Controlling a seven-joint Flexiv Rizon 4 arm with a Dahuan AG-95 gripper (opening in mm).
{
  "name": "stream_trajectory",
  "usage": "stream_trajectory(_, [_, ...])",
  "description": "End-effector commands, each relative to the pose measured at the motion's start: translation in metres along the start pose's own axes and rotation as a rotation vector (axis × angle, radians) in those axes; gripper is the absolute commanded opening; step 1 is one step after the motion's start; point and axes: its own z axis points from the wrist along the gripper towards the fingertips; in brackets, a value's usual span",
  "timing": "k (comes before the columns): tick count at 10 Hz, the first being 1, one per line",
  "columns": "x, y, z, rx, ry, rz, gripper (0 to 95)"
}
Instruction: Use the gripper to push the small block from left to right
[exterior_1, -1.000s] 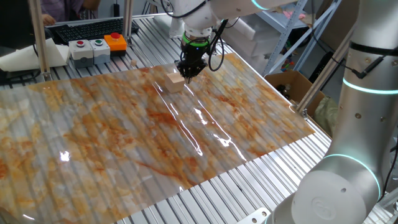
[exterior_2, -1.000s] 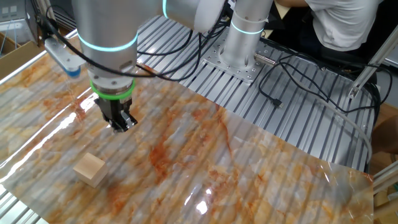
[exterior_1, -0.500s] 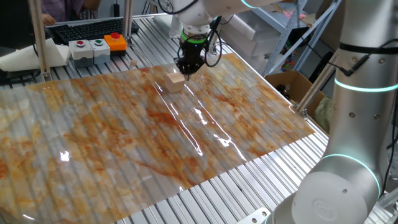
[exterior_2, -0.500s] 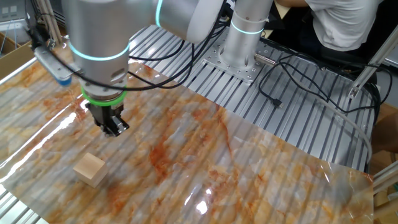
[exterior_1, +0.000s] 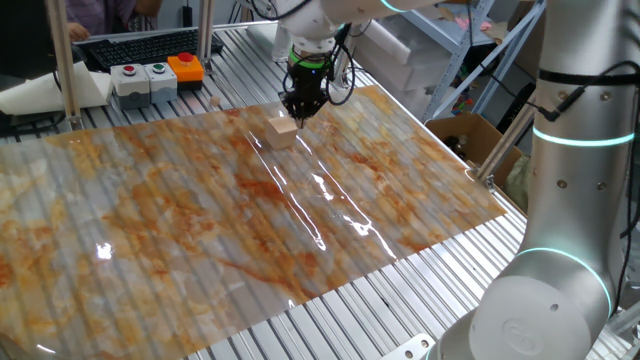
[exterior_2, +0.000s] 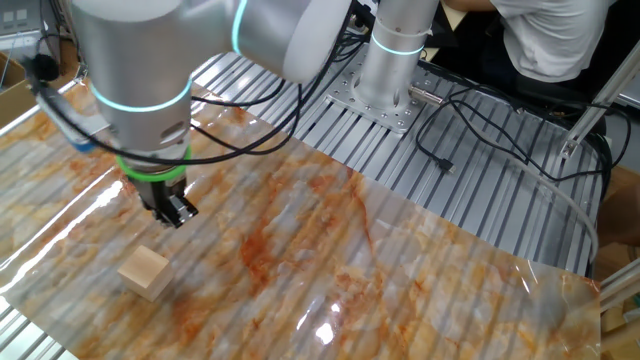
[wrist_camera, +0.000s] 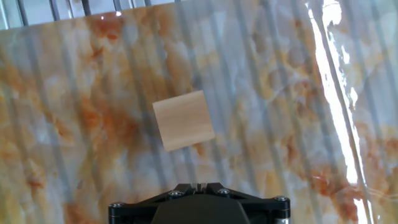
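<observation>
The small block (exterior_1: 282, 131) is a light tan wooden cube on the marbled orange sheet (exterior_1: 200, 230). It also shows in the other fixed view (exterior_2: 145, 273) and in the hand view (wrist_camera: 183, 120). My black gripper (exterior_1: 301, 111) with the green ring hovers just to the right of the block and nearer the camera, above the sheet and apart from it. In the other fixed view the gripper (exterior_2: 175, 214) is above and to the right of the block. In the hand view the gripper (wrist_camera: 198, 185) has its fingertips closed together with nothing between them.
A grey box with red, green and orange buttons (exterior_1: 157, 75) and a keyboard (exterior_1: 140, 45) stand at the back left. A cardboard box (exterior_1: 468, 140) sits off the table's right side. The arm's base (exterior_2: 385, 70) and cables (exterior_2: 470, 120) lie beyond the sheet.
The gripper has moved a short way toward the sheet's far edge, leftward in the other fixed view. The block has not moved.
</observation>
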Motion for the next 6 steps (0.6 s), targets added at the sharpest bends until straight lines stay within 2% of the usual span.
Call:
stream_trajectory(1, [-0.009, -0.003, -0.009, -0.001, 0.018, -0.006, 0.0])
stream_trajectory(4, [-0.028, -0.010, -0.015, -0.003, 0.021, -0.015, 0.0])
stream_trajectory(6, [-0.045, -0.018, -0.017, -0.009, 0.025, -0.032, 0.0])
